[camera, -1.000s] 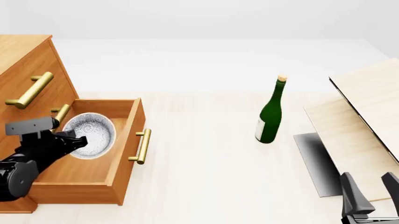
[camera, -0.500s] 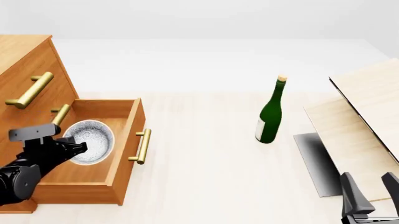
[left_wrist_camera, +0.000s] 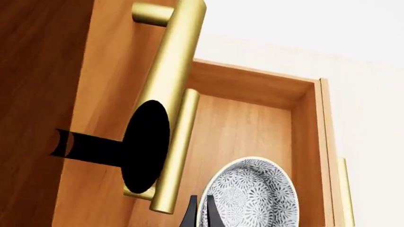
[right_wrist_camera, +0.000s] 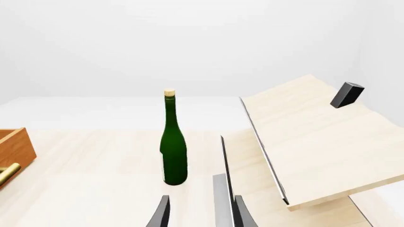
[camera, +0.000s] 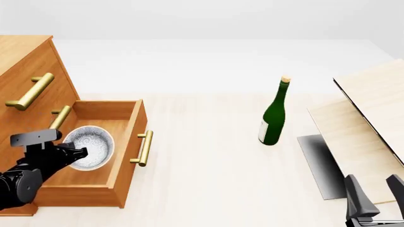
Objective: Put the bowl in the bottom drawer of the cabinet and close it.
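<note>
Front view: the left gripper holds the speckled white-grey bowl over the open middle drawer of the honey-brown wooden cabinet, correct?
Not quite. The left gripper holds the speckled white-grey bowl over the open bottom drawer, not the middle one, of the honey-brown wooden cabinet, as the front view shows.

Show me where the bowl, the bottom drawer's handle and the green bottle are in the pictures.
bowl [camera: 90, 147]: front view, on its speckled inside.
bottom drawer's handle [camera: 144, 148]: front view, middle of the brass bar.
green bottle [camera: 274, 120]: front view, on its body below the neck.

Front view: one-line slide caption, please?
Left gripper holds the bowl inside the open bottom drawer; green bottle stands apart.
</note>
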You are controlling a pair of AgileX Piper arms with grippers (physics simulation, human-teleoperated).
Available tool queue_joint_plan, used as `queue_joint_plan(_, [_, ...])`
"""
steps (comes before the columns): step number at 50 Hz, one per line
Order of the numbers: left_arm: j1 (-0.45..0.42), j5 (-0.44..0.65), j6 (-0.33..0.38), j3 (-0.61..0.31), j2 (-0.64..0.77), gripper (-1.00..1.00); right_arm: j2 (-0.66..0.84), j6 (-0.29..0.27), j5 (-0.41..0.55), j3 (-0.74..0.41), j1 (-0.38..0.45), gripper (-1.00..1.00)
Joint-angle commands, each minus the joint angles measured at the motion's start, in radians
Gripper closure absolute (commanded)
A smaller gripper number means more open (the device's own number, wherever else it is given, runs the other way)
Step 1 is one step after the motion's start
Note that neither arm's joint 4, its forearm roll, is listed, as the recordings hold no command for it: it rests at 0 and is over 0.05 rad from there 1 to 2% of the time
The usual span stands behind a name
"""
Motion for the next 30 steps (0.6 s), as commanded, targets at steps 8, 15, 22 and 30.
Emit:
queue_joint_plan(8, [0.006, -0.019, 0.011, 0.000, 0.025, 1.00, 0.000, 0.000, 0.000, 0.000, 0.000, -1.00])
queue_joint_plan(15, [0.004, -0.032, 0.018, 0.003, 0.045, 1.00, 0.000, 0.000, 0.000, 0.000, 0.000, -1.00])
queue_joint_plan(22, [0.005, -0.037, 0.019, 0.002, 0.052, 1.00, 0.000, 0.001, 0.000, 0.000, 0.000, -1.00])
queue_joint_plan(30, [0.011, -0.044, 0.027, 0.000, 0.072, 1.00, 0.000, 0.000, 0.000, 0.000, 0.000, -1.00])
